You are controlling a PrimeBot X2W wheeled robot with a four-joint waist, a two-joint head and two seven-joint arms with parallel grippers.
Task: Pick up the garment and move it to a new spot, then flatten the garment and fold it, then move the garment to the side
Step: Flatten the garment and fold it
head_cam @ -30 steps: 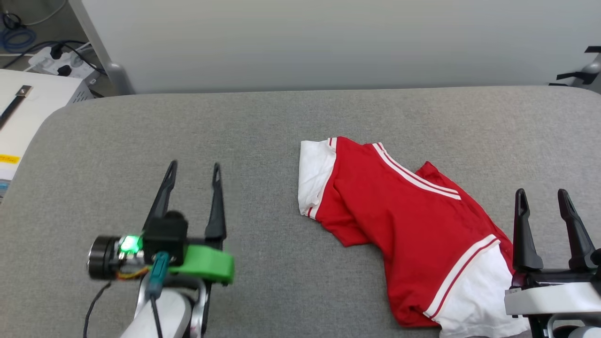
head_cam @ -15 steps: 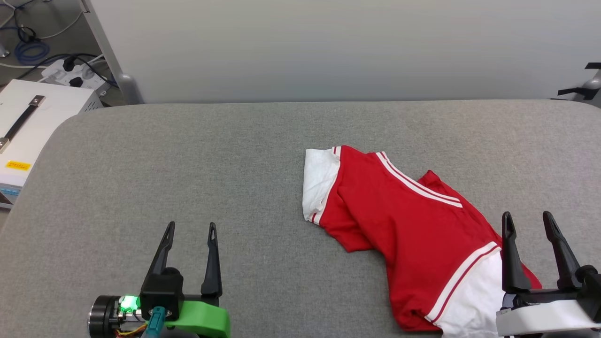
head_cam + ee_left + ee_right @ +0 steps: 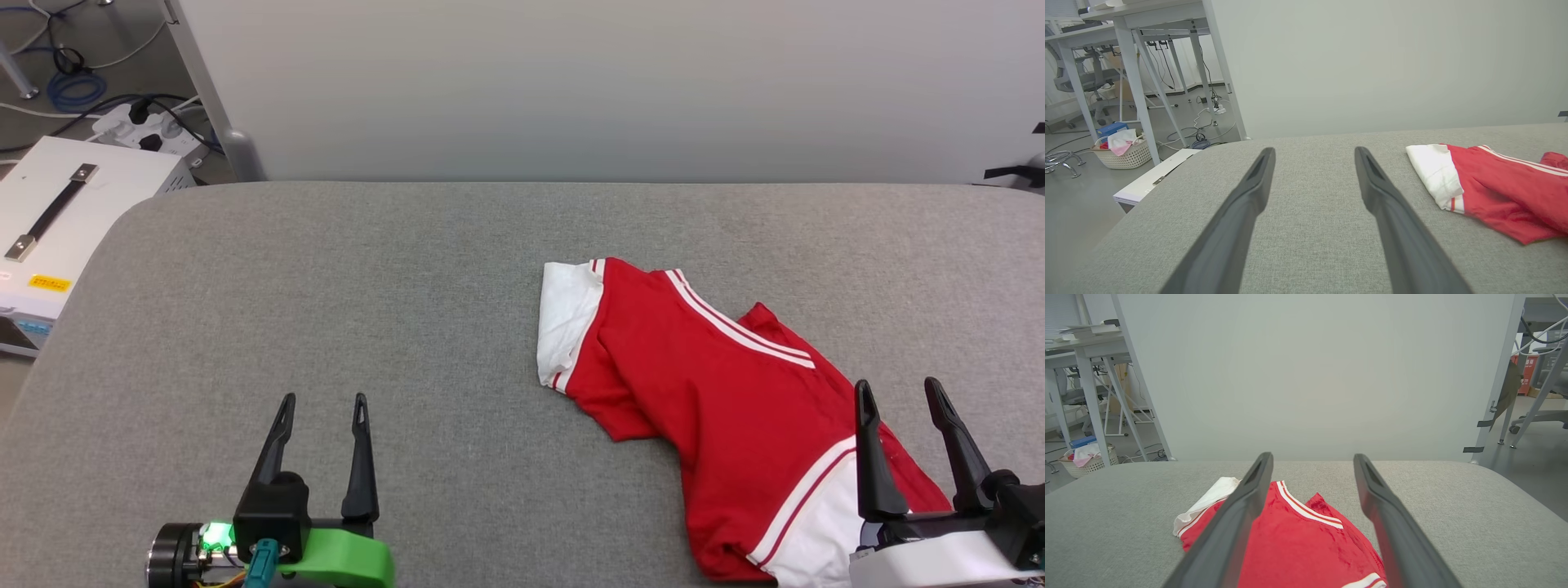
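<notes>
One garment [image 3: 718, 392], partly doubled over, lying right of centre on the grey tabletop [image 3: 408, 286], near end reaching the bottom right corner. Two claws, both spread wide and empty: left claw [image 3: 323, 400] at lower left, well apart from the cloth; right claw [image 3: 897, 385] at lower right, by the white sleeve. Since a second ago, both drawn back toward the bottom edge, beyond the camera's own shift; likely no grasp begun.

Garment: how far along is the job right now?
Done: nothing evident; the garment lies rumpled, not flat, on the right half of the table. In hand: nothing; the left gripper and right gripper are open and empty, the right one nearest it. Left: pick up, move, flatten, fold, set aside.
</notes>
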